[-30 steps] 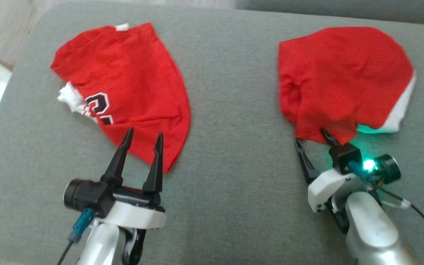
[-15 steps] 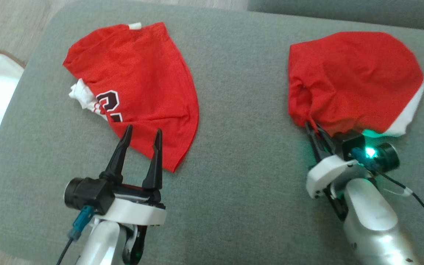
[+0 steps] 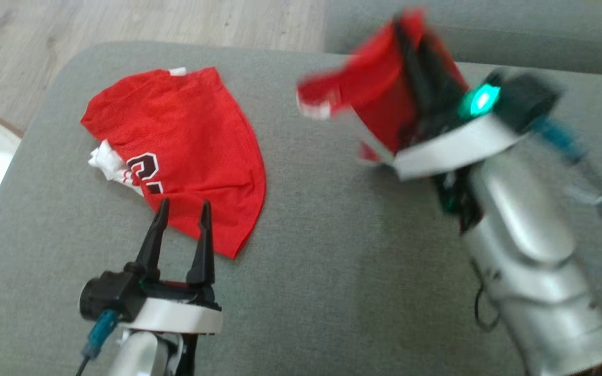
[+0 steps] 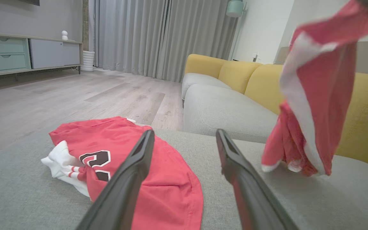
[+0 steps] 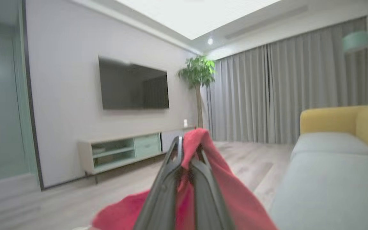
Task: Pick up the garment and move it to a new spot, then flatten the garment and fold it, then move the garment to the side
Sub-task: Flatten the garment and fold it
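Red garment (image 4: 318,95) hanging vertically, pinched by right hand (image 5: 187,150)

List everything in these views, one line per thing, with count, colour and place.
lifted garment: one, red with white trim, hanging above the cushion's right part
lying garment: one, red with dark number print, flat on the cushion's left part
cushion: one, grey, below both grippers
sofa: one, yellow back and grey seat, beyond the cushion
curtains: one set, grey, far wall
television: one, dark, on the wall
plant: one, green, beside the curtains
cabinet: one, beige and pale green, under the television
left gripper: one, dark fingers, open, at the lying garment's near edge
right gripper: one, dark fingers, shut on the lifted garment
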You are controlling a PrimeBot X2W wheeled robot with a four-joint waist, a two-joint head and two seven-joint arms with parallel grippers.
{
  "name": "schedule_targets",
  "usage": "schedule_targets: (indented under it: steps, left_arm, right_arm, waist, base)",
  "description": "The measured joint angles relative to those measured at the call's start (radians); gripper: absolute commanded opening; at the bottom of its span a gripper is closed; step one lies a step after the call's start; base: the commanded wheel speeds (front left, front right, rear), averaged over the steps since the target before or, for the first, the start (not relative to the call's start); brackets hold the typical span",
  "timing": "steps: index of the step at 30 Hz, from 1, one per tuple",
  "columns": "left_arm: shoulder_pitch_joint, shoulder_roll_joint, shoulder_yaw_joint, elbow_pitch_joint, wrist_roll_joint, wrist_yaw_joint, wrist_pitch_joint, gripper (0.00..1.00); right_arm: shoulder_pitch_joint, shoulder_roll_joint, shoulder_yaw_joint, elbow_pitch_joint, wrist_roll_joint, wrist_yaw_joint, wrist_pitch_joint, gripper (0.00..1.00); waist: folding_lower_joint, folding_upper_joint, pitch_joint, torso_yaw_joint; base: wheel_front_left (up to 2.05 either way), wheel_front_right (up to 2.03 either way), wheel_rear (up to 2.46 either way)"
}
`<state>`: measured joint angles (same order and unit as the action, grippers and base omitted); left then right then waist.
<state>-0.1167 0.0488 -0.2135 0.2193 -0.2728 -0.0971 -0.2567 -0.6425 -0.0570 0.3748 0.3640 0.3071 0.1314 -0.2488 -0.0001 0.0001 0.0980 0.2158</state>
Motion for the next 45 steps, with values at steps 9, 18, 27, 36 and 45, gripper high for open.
schedule_targets:
  steps: [9,18,27,36,45]
  left_arm:
    - [0.024,0.000,0.039,-0.022,-0.001,0.000,0.000,1.00]
    - [0.012,0.000,0.019,-0.026,-0.007,-0.001,0.000,1.00]
    - [-0.029,0.000,0.022,-0.022,-0.006,-0.005,0.000,1.00]
    - [-0.029,0.000,0.022,-0.025,-0.018,-0.006,0.000,1.00]
    - [-0.029,0.000,0.004,-0.026,-0.029,-0.005,0.000,1.00]
  right_arm:
    - [-0.029,-0.002,-0.336,-0.031,0.006,0.000,0.002,0.00]
    - [0.294,-0.015,-0.655,0.222,-0.164,0.000,0.101,1.00]
    - [0.277,0.003,-0.654,0.195,-0.264,0.000,0.024,1.00]
    - [0.357,0.008,-0.381,-0.026,-0.196,0.000,0.000,1.00]
    - [0.483,0.009,-0.304,-0.066,-0.195,0.000,-0.002,1.00]
  waist:
    - [0.0000,0.0000,-0.010,-0.063]
    - [0.0001,0.0000,0.044,-0.121]
    - [0.0002,0.0000,0.060,-0.169]
    - [0.0001,0.0000,0.039,-0.190]
    - [0.0001,0.0000,0.036,-0.169]
  base:
    - [0.00,0.00,0.00]
    - [0.00,0.00,0.00]
    - [0.00,0.00,0.00]
    - [0.00,0.00,0.00]
    - [0.00,0.00,0.00]
